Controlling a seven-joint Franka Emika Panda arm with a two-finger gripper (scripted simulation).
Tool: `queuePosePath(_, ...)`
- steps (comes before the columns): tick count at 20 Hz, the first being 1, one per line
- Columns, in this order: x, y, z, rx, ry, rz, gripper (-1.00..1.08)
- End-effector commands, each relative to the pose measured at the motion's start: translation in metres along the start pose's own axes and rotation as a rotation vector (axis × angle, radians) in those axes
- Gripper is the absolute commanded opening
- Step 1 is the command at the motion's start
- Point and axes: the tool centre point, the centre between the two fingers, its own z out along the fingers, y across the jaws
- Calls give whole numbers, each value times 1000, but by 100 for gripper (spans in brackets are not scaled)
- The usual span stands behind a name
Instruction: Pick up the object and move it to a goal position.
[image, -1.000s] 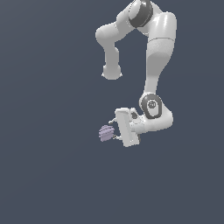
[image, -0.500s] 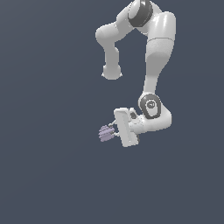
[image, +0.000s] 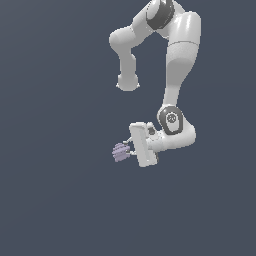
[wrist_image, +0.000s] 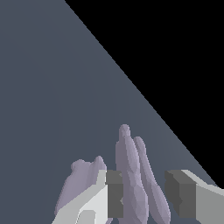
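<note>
Plain dark blue-grey ground lies bare on every side of the white robot hand (image: 128, 150) in the exterior view, with nothing standing in its path. The only thing near it is the small pale lavender-grey ridged lump (image: 120, 152), which fills the gap between its dark grey fingertip pads (wrist_image: 114, 194).

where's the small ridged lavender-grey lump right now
In the exterior view, the ridged lavender-grey lump sits between the white gripper's fingers, on the gripper's left side, below the arm's elbow.

Both views are evenly, softly lit and sharply rendered; no glare is seen, and one wrist-view corner is rendered pure black.
</note>
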Motion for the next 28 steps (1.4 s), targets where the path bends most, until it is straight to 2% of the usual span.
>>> queuePosePath(1,0,5,3,0,-1,0,-100)
queuePosePath(10,4,46,24,2,-4,-3,-100)
queuePosePath(21,14,135,69,3,-7,-5,-100)
queuePosePath(28,22,179,91,2,-5,-5,-100)
